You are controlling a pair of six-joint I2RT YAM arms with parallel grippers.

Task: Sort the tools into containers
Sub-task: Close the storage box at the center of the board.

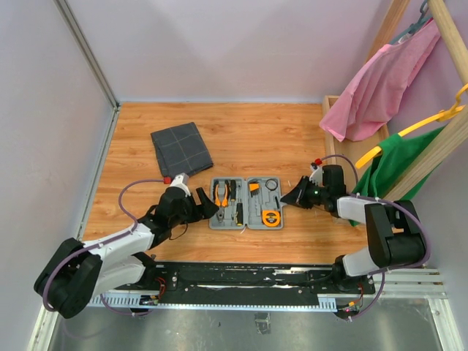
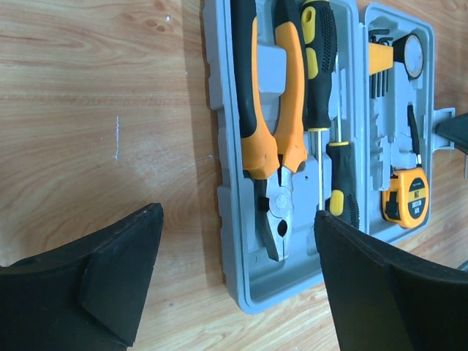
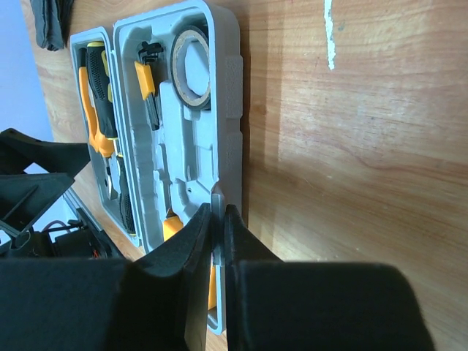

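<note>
- Grey case (image 1: 245,227): lies open at mid-table and holds pliers (image 1: 221,194), a black-and-yellow screwdriver (image 2: 319,66), a tape measure (image 1: 271,217) and a tape ring (image 1: 271,184).
- Right gripper (image 3: 218,208): clenched on the case's right rim.
- Left gripper (image 2: 238,212): released, jaws spread over the case's left corner.
- Dark pouch (image 1: 181,149): close to the case, rear left.

"What kind of place is this?"

"A robotics lab booth. Plain pale partition walls (image 1: 219,44) box in a wood-grain desk (image 1: 256,131). The left arm (image 1: 110,252) and right arm (image 1: 387,234) are bolted to a black mounting rail (image 1: 241,278), trailing a loose cable (image 1: 128,197)."

"And the clothes?"

"A pink garment (image 1: 380,84) and a green garment (image 1: 409,157) hang from a wooden rack (image 1: 453,36)."
</note>
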